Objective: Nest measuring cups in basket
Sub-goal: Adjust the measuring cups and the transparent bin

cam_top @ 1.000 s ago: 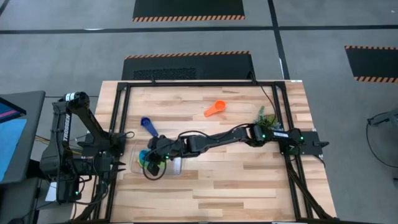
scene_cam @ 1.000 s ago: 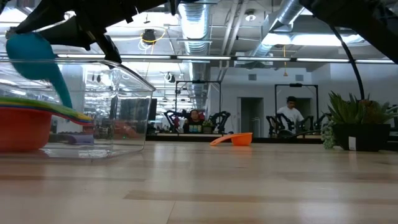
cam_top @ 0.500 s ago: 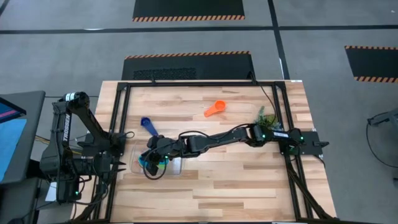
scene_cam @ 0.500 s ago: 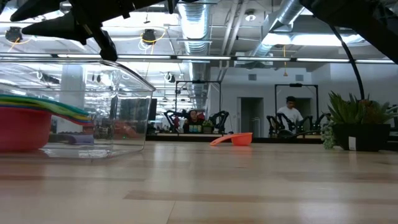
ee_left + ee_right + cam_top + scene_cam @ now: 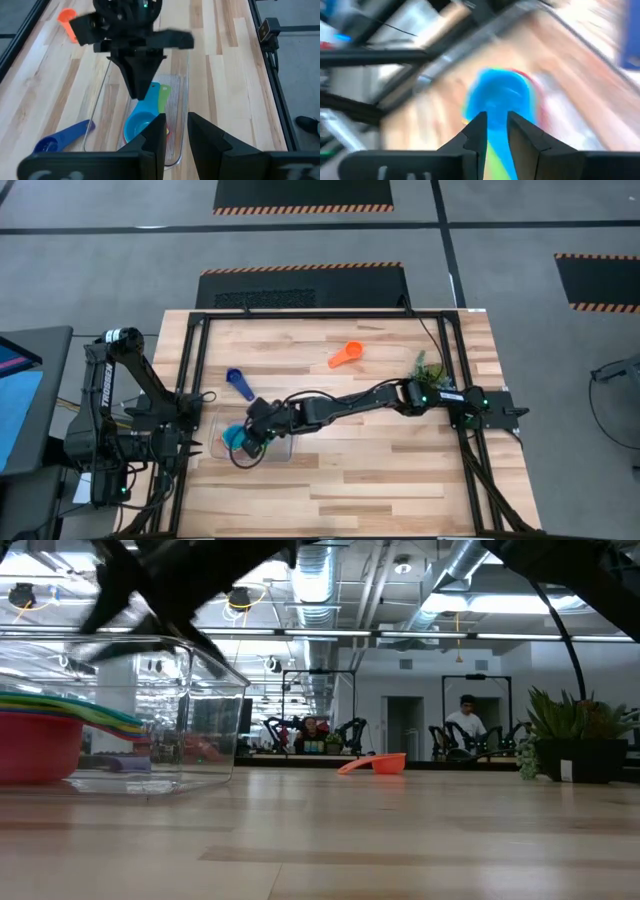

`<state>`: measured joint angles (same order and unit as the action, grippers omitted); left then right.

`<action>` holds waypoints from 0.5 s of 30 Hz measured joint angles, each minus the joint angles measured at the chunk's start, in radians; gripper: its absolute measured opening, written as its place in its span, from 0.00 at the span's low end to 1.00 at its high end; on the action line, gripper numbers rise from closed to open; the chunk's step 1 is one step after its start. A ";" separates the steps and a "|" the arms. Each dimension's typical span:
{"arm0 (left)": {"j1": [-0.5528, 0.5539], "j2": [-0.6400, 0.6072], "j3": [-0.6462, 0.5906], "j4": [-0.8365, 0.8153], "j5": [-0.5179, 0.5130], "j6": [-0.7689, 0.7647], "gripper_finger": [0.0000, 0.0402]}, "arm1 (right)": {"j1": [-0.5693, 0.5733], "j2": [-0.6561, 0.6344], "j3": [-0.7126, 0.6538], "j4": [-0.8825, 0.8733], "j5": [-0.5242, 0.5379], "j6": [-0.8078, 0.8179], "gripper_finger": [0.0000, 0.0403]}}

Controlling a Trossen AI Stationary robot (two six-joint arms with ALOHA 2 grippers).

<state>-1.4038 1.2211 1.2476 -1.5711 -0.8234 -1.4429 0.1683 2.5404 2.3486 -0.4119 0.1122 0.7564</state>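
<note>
A light-blue measuring cup (image 5: 237, 438) lies in the clear basket (image 5: 285, 450), on a nested stack of red, green and yellow cups (image 5: 40, 740). My right gripper (image 5: 258, 428) reaches in from the table's right and is part open over the basket, above that cup's handle. It shows as a dark wedge in the left wrist view (image 5: 138, 94). A dark-blue cup (image 5: 238, 380) lies on the table just beyond the basket. An orange cup (image 5: 346, 355) lies farther back. My left gripper (image 5: 177, 120) waits part open at the table's left edge. My right gripper has let go of the light-blue cup and is above its flat handle (image 5: 496, 145), which runs back between the two fingers; the view is blurred. The fingers slant down from above and the table's right. The cup's bowl (image 5: 140, 127) rests in the stack inside the basket.
A small green plant (image 5: 428, 367) stands at the right edge by the right arm's base. The black frame rails (image 5: 195, 380) run along the table's sides. Bare wood lies in front of and to the right of the basket.
My right gripper has released the light-blue cup from above the basket's rim down into the basket, onto the stack. It has turned while doing this and has drawn a little toward the table's right, so the cup's bowl shows from above.
</note>
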 joint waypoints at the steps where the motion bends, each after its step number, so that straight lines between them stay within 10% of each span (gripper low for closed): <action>1: 0.000 0.000 0.000 0.000 0.000 0.000 0.17 | 0.000 0.000 0.000 -0.034 0.018 0.003 0.23; 15: 0.000 0.000 0.000 0.000 0.000 -0.013 0.17 | 0.003 0.000 0.000 -0.083 0.139 -0.159 0.03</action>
<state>-1.4039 1.2213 1.2476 -1.5711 -0.8230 -1.4563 0.1710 2.5404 2.3486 -0.4953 0.2517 0.5975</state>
